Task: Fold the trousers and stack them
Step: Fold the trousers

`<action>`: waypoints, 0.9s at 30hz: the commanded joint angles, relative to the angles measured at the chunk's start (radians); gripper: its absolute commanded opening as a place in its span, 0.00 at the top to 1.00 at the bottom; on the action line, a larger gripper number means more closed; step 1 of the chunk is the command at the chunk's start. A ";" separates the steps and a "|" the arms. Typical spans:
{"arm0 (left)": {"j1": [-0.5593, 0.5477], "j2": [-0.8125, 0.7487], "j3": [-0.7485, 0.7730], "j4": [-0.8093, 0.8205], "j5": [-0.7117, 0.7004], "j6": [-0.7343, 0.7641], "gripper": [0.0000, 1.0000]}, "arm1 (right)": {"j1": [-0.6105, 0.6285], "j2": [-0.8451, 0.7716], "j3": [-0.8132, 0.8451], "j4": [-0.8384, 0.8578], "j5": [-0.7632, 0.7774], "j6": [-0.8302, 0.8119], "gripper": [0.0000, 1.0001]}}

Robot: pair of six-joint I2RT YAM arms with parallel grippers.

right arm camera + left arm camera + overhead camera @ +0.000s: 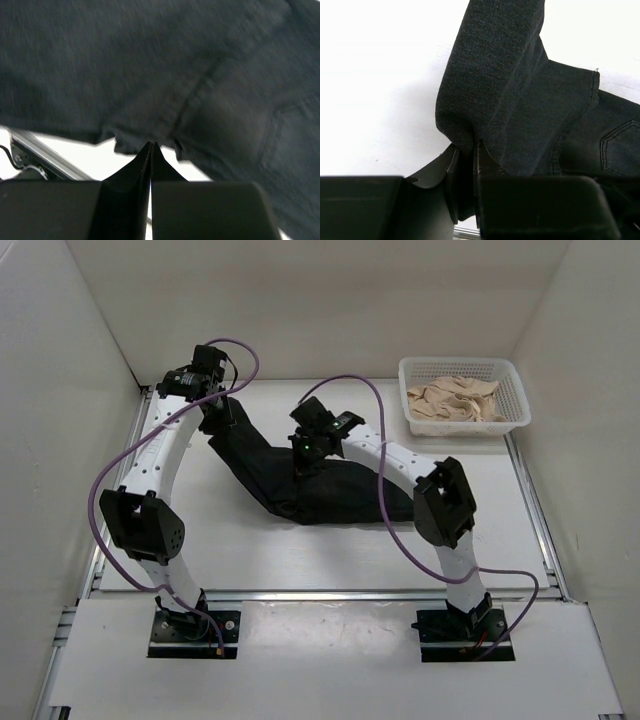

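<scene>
The black trousers [330, 495] lie crumpled across the middle of the white table. One part runs up to the far left. My left gripper [222, 422] is shut on a fold of that part and holds it up; in the left wrist view the cloth [520, 100] is pinched between the jaws of the gripper [466, 152]. A back pocket seam [620, 145] shows at the right. My right gripper [303, 452] is over the middle of the trousers. In the right wrist view it [151, 146] has its jaws pressed together at an edge of the dark fabric [150, 65].
A white plastic basket [518, 400] holding beige cloths [455, 400] stands at the far right. Purple cables loop over both arms. White walls enclose the table on three sides. A metal rail [350, 593] runs along the near edge.
</scene>
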 commanded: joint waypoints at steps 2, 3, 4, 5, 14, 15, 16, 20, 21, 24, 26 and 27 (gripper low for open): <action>-0.004 -0.055 0.013 -0.006 -0.019 0.006 0.90 | 0.042 0.086 0.109 0.015 -0.093 0.000 1.00; -0.004 -0.055 0.013 -0.006 -0.019 0.006 0.90 | 0.051 0.107 0.109 0.015 -0.104 0.000 1.00; -0.004 -0.055 0.013 -0.006 -0.019 0.006 0.90 | 0.068 0.107 0.095 0.027 -0.114 0.000 1.00; -0.004 -0.055 0.013 -0.006 -0.019 0.006 0.90 | 0.077 0.117 0.080 0.027 -0.114 0.009 1.00; -0.004 -0.046 0.022 -0.006 -0.010 0.006 0.90 | 0.149 0.167 -0.031 0.064 -0.069 0.019 1.00; -0.004 -0.046 0.031 -0.016 -0.010 0.006 0.90 | 0.149 0.167 -0.042 0.064 -0.068 0.019 1.00; -0.004 -0.057 0.032 -0.016 -0.010 0.006 0.90 | 0.149 0.152 -0.042 0.064 -0.056 0.019 1.00; -0.004 -0.066 0.064 -0.026 -0.022 0.006 0.90 | 0.131 0.019 -0.054 0.044 0.005 0.019 1.00; -0.004 -0.075 0.064 -0.026 -0.022 0.006 0.90 | 0.131 -0.016 -0.068 0.031 0.030 0.019 1.00; -0.013 -0.084 0.102 -0.037 -0.022 0.015 0.90 | 0.120 -0.188 -0.140 0.018 0.143 0.019 0.95; -0.027 -0.084 0.137 -0.037 -0.013 0.016 0.90 | 0.097 -0.321 -0.218 -0.002 0.210 0.019 0.86; -0.039 -0.084 0.153 -0.051 -0.013 0.026 0.90 | 0.088 -0.366 -0.249 -0.020 0.243 0.031 0.77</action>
